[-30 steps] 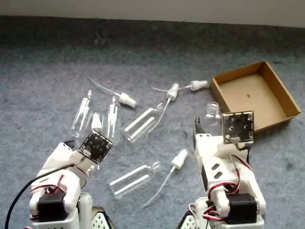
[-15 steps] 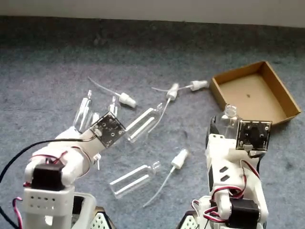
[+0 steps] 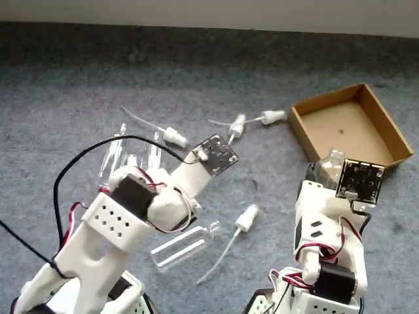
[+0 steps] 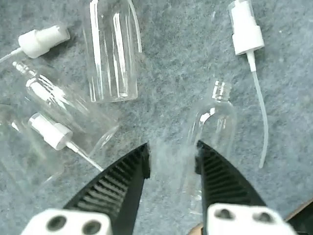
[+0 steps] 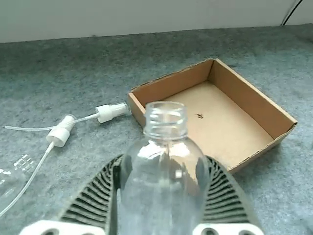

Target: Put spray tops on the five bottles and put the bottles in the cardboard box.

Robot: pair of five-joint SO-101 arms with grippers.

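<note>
**Right wrist view: bottle gripped, neck to the box, no top yet**

Right gripper (image 5: 163, 159) has a clear bottle (image 5: 165, 132) clamped, fingers (image 5: 93, 196) pressed to both its sides, bare neck pointing away from the wrist. Box (image 5: 171, 84) lies just beyond that neck, far right on the tabletop (image 5: 58, 63), open side up. The bottle's long axis runs out along the fingers, so a top has to go on from the far end. I'd judge that comes before any drop into the box.

Over to the left gripper (image 4: 172, 147): its fingers (image 4: 117, 186) are partly open, nothing held, hanging over the grey tabletop. A second bottle (image 4: 212, 122) lies flat with one finger partly across it, neck away from the wrist. A loose top (image 4: 243, 34) lies just past that neck, its tube trailing back alongside the bottle.

High view gives the layout: that top sits near, between the two arms, well short of the box. Left is the free one, so the fetch looks like its job.
</note>
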